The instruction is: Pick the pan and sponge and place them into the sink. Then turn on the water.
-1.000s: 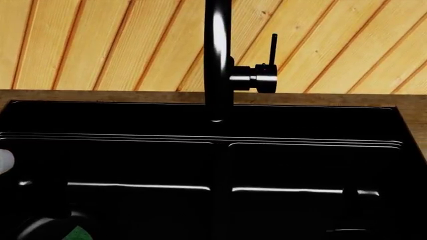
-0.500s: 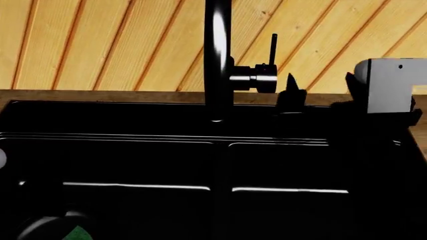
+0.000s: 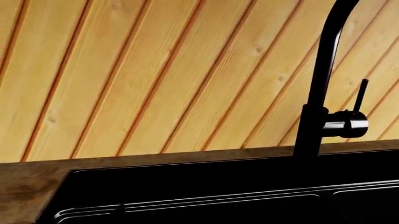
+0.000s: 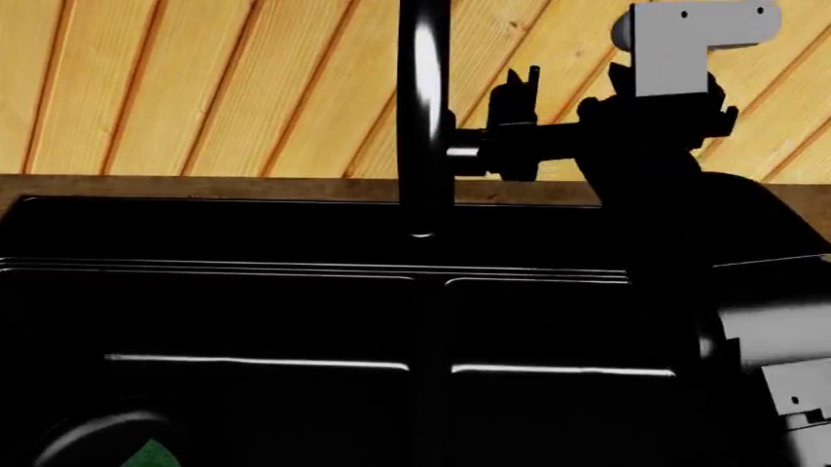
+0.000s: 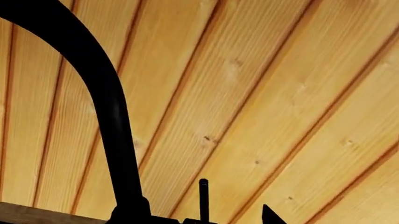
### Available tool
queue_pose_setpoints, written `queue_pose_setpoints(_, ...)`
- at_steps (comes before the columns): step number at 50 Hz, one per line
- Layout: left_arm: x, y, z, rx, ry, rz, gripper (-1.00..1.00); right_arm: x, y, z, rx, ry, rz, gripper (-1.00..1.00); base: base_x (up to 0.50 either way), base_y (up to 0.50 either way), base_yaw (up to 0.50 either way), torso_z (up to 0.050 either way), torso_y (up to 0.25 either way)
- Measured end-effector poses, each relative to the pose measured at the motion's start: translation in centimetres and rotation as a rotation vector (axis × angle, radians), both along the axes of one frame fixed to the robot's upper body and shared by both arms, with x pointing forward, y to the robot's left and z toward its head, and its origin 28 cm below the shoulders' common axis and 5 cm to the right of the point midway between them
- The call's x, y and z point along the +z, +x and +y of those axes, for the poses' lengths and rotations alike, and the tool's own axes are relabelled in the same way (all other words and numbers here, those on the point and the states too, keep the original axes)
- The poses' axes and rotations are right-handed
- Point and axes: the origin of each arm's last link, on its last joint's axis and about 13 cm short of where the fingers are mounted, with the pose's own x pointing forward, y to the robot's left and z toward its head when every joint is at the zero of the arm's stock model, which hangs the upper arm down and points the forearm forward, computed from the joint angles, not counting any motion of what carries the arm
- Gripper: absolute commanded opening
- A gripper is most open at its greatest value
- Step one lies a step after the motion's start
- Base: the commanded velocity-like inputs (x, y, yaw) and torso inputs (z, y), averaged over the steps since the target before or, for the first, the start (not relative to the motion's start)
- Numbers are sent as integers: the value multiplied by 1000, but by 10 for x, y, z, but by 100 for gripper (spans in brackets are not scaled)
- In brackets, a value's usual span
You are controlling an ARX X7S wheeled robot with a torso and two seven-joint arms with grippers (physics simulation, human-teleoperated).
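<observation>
Risen since before, right claw (image 4: 523, 92) reaches faucet lever (image 4: 531, 83); spread unclear.

Our right arm (image 4: 656, 185) shows matte black links topped by a pale grey angular bracket with small dark screw holes, a second grey housing lower down, and black pointed fingers (image 4: 517, 83).

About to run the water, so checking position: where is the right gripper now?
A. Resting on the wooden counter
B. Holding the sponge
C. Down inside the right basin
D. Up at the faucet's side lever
D. In the head view the right gripper is raised beside the faucet, its fingers at the lever, well above the sink.
</observation>
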Motion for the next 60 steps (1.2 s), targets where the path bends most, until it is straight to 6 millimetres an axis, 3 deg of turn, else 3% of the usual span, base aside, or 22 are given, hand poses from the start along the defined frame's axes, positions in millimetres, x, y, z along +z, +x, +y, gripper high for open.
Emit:
queue_pose_setpoints(24,16,4,0,17,35,-44,100,9,25,4,-24,-41,4,100,0,0,0,5,-67)
queue_pose_setpoints(60,26,9,-2,-1,43,-70,100,42,30,9,-29,-53,-52,100,0,0,0,17,-149)
